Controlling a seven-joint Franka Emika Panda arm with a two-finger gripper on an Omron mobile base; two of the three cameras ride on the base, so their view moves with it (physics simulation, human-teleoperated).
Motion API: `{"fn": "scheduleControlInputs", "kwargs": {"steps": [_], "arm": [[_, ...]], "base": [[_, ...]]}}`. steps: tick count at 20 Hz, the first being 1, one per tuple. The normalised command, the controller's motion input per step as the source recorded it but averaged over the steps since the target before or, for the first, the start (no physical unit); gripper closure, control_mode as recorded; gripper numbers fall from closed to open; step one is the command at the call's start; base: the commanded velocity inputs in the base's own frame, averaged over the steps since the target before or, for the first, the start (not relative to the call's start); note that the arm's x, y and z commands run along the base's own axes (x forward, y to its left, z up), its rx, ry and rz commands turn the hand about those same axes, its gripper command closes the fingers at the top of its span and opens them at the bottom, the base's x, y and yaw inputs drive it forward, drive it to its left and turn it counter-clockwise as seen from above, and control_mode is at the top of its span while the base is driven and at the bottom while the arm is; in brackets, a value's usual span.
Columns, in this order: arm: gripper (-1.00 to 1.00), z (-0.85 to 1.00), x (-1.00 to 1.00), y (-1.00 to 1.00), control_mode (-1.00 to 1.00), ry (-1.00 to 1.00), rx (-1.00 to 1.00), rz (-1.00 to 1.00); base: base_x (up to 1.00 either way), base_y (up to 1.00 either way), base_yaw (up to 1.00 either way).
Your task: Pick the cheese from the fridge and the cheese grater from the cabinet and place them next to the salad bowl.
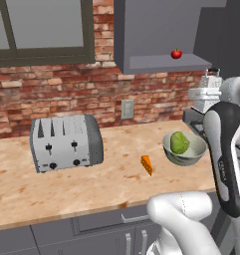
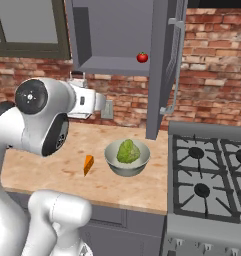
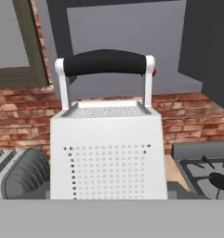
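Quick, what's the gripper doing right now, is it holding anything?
Gripper: closed on the cheese grater, carried in the air above the counter, upright, near the cabinet's open shelf.

A toaster (image 1: 66, 143) stands toward the left of the counter (image 1: 91, 184), near the brick wall. The cheese (image 1: 147, 165) lies nearer the front edge, just left of the salad bowl (image 1: 183, 148) at the counter's right end. A tomato (image 1: 176, 54) sits in the cabinet (image 1: 156, 35) niche. The cheese grater (image 1: 207, 89) is in the gripper.

Perforated matt metal cheese grater (image 3: 108, 153), pale marbled stone-like counter (image 1: 66, 184), rough brick wall (image 1: 52, 92).
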Motion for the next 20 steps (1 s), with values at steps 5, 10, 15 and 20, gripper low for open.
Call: {"fn": "scheduleControlInputs", "kwargs": {"steps": [5,10,15,20], "arm": [[1.00,0.00,-0.22,0.12,-1.00,0.00,0.00,0.21],[1.00,0.00,-0.02,0.00,-1.00,0.00,0.00,0.20],[1.00,-0.04,0.00,0.00,-1.00,0.06,0.00,0.13],[1.00,-0.72,0.00,0.20,-1.00,0.15,-0.05,0.00]], "base": [[0.00,0.00,0.00],[0.00,0.00,0.00],[0.00,0.00,0.00],[0.00,0.00,0.00]]}}
